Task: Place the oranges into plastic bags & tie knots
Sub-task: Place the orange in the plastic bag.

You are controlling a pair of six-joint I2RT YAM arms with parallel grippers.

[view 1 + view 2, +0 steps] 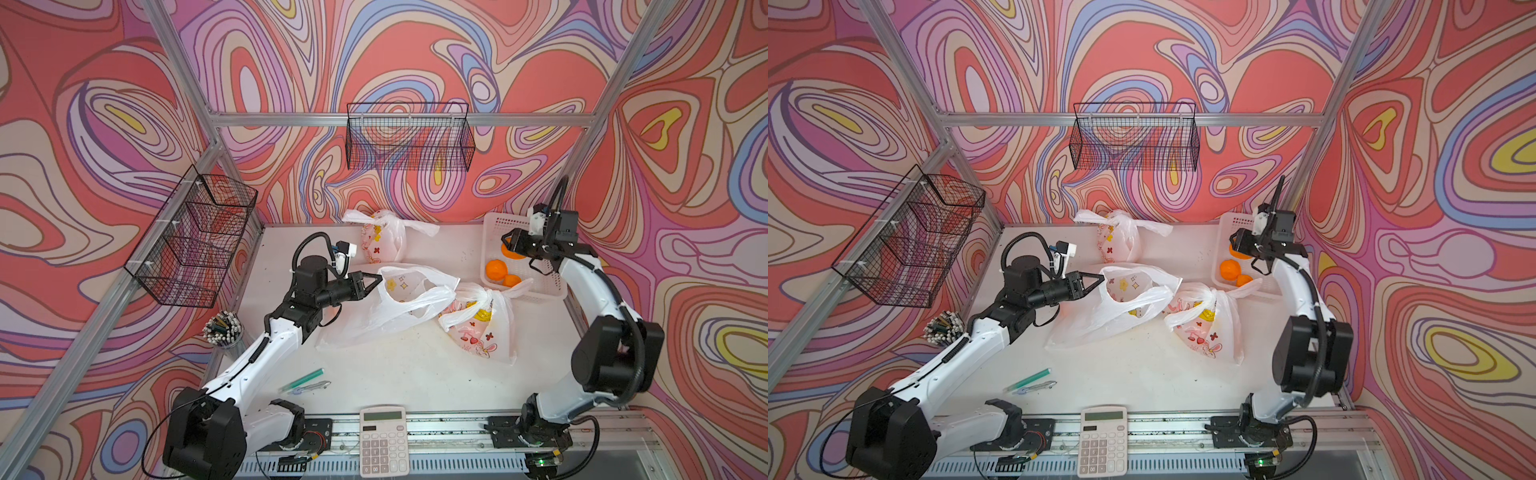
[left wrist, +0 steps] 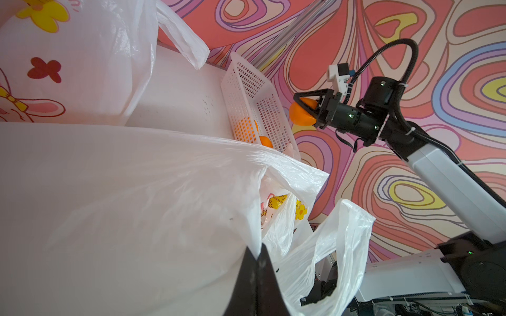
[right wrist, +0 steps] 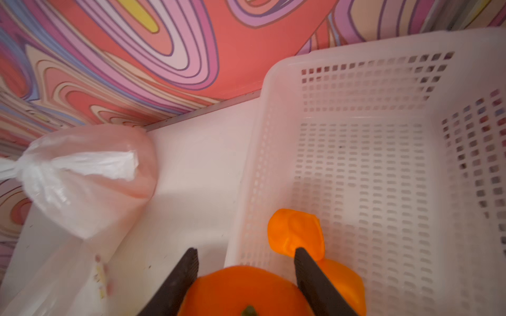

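Right gripper (image 3: 245,255) roughly half open, clamped on an orange (image 3: 241,290) just above the basket (image 1: 540,293), right side of frame. Two more oranges (image 1: 496,268) inside. Left gripper (image 1: 378,277) pinched shut on the rim of the open bag (image 1: 374,324), mid-frame. Lying lower-left to upper-right, mouth toward the basket, with a tied bag (image 1: 482,332) right beside it.

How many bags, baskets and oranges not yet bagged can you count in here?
Plastic bags: 3
Oranges outside bags: 3
White plastic basket: 1
Black wire baskets: 2
Total: 9
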